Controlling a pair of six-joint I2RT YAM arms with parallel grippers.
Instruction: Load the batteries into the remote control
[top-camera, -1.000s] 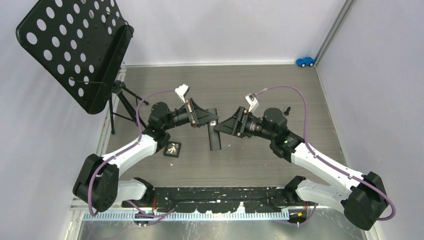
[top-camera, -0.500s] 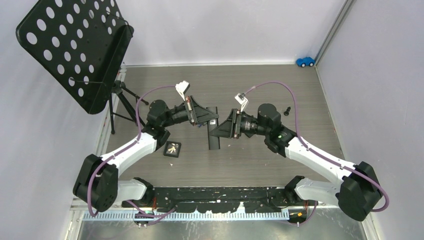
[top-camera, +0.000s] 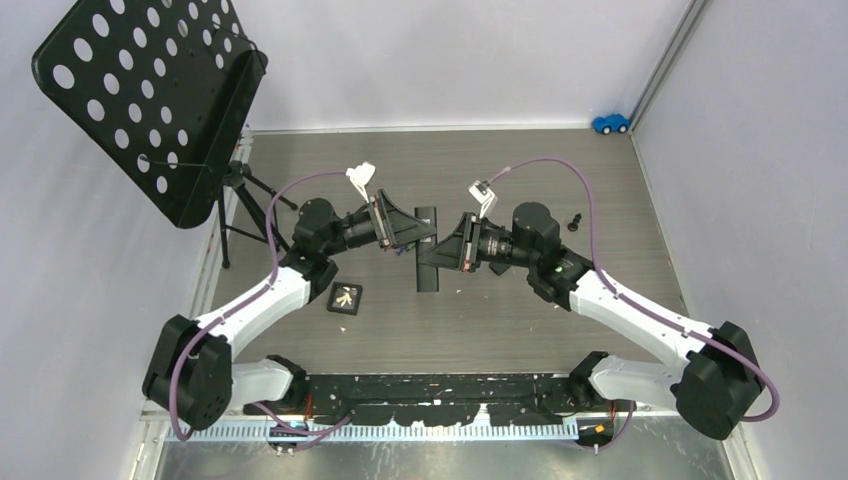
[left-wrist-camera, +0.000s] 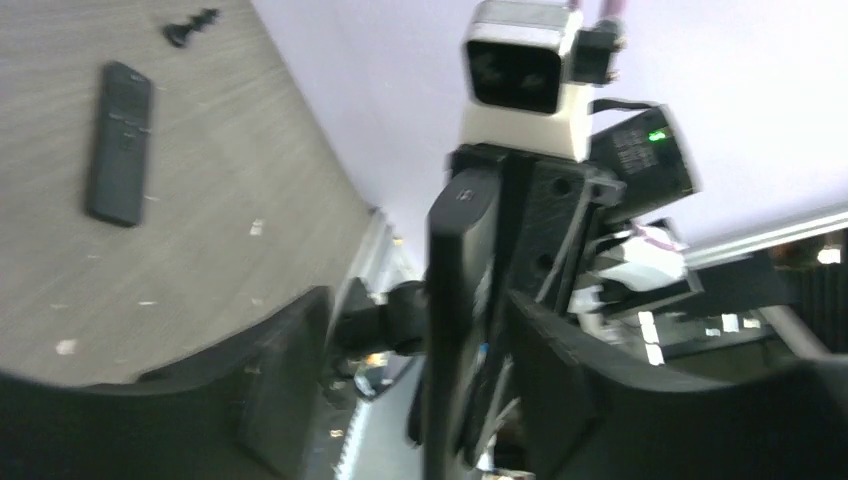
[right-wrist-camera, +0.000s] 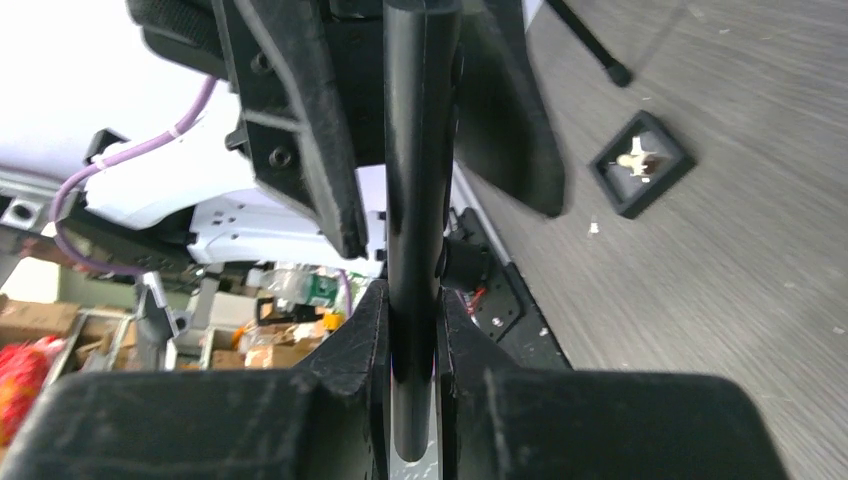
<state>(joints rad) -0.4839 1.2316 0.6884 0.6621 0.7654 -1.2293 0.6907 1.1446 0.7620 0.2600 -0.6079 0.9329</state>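
Note:
A black remote control (top-camera: 429, 278) hangs in the air between my two grippers at mid-table. My right gripper (right-wrist-camera: 413, 330) is shut on its lower end, both fingers pressed flat against the slim body (right-wrist-camera: 420, 180). My left gripper (left-wrist-camera: 440, 400) stands open around the same remote (left-wrist-camera: 455, 300), with a clear gap on one side. From above, the left gripper (top-camera: 405, 238) and right gripper (top-camera: 445, 255) face each other. A small blue speck (left-wrist-camera: 483, 348) shows beside the remote; I cannot tell whether it is one of the batteries.
A second black remote (left-wrist-camera: 121, 143) lies flat on the table near a small black knob (top-camera: 575, 220). A small black square tray (top-camera: 345, 298) with pale thin pieces sits at the front left. A perforated music stand (top-camera: 150, 100) fills the back left, and a blue toy car (top-camera: 610, 123) sits in the back right corner.
My right gripper moved left and shut on the remote. My left gripper, shut on it before, has opened its jaws. The remote has barely shifted.

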